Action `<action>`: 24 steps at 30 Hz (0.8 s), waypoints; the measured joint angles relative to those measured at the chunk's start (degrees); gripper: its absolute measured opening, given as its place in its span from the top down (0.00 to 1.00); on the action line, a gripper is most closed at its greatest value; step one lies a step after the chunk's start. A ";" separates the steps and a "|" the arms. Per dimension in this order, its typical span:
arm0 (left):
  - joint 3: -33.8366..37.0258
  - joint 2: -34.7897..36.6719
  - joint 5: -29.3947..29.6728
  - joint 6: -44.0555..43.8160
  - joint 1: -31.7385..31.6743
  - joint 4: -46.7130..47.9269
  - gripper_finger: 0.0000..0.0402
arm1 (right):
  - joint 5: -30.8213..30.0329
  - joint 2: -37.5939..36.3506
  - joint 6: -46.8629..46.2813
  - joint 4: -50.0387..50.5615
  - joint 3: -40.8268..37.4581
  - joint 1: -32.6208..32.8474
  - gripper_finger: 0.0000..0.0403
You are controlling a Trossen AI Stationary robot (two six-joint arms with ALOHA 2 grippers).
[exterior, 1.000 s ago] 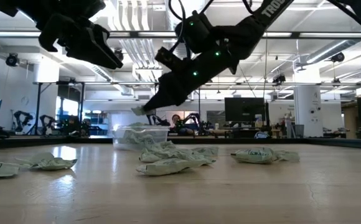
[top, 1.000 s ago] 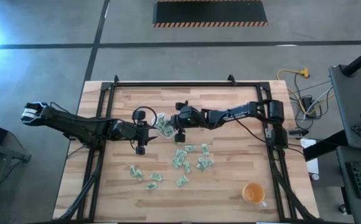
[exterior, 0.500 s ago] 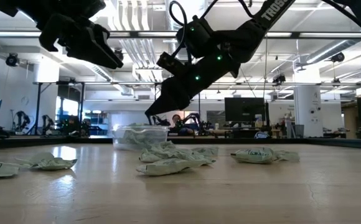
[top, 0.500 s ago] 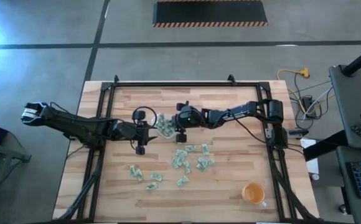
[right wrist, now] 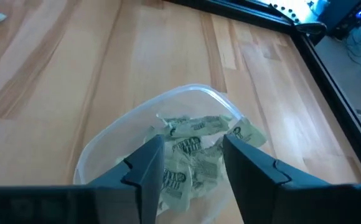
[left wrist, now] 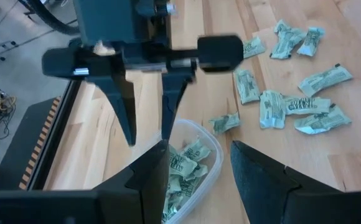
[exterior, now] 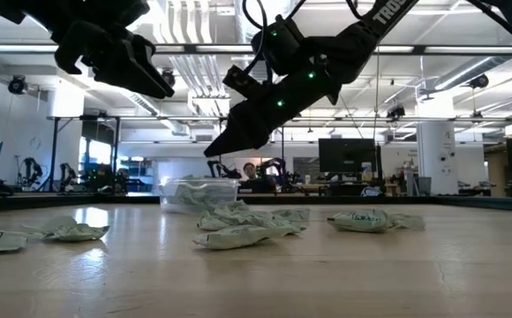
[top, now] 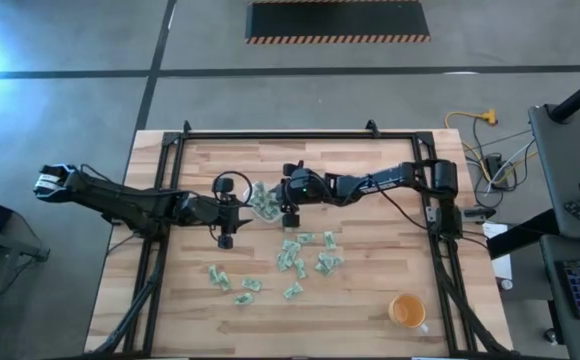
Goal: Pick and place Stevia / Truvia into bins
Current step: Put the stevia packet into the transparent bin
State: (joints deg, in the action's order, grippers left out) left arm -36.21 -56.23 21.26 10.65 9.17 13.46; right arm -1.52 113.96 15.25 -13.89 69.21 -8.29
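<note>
Hovering over the clear tub (right wrist: 162, 118), right gripper (right wrist: 190, 155) has fingers spread, nothing between them; tub holds a pile of green-white packets (right wrist: 190, 152). Left gripper (left wrist: 199, 168) hangs just beside the tub, fingers apart and empty. More packets (top: 305, 258) lie scattered on the wooden table (top: 370, 300), a few possibly touching the tub, hard to tell. Orange cup (top: 407, 312) sits well apart.
</note>
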 joint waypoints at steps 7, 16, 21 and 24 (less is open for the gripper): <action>0.00 0.00 0.00 -2.14 -0.04 4.30 0.61 | -0.13 -4.34 -0.10 8.26 -0.01 0.00 0.65; 0.48 -0.29 -15.36 -13.81 0.84 13.48 0.61 | -0.09 -9.94 -5.01 25.63 -0.13 0.77 0.70; 4.38 -1.38 -16.58 -20.03 6.14 12.06 0.61 | 0.11 -11.45 -7.57 31.71 -0.75 2.84 0.72; 5.56 -2.43 -18.16 -25.39 9.77 12.79 0.61 | 0.20 -11.74 -7.57 34.09 -0.96 4.30 0.72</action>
State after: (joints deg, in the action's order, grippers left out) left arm -30.65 -58.66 3.10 -14.74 18.94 26.25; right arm -1.31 102.23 7.67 20.20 68.25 -3.99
